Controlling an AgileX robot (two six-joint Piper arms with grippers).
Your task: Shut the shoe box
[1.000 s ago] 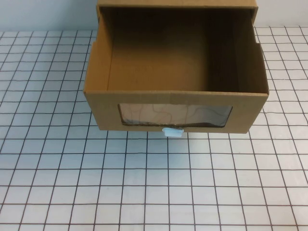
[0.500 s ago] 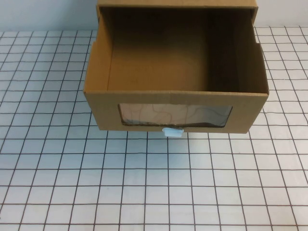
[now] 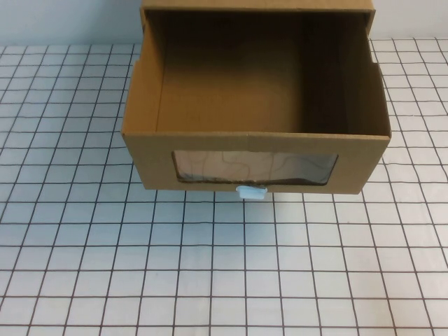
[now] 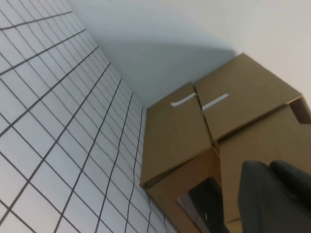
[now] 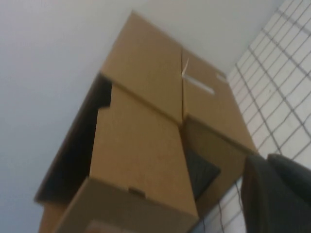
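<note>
The brown cardboard shoe box [image 3: 256, 150] stands at the back middle of the gridded table. Its drawer is pulled out toward me and is open and empty on top. The clear window [image 3: 255, 168] faces me, with the white pull tab [image 3: 252, 191] below it. The outer sleeve [image 3: 257, 7] is at the far edge. Neither gripper shows in the high view. My left gripper [image 4: 269, 167] is off to the box's left side, fingers together and empty, with the box [image 4: 184, 131] ahead of it. My right gripper [image 5: 267, 160] is off to the box's right side, fingers together and empty, facing the box [image 5: 141, 145].
The table [image 3: 210, 266] is a white surface with a black grid, reaching from the box's front to the near edge. A plain pale wall [image 4: 194, 24] stands behind the box.
</note>
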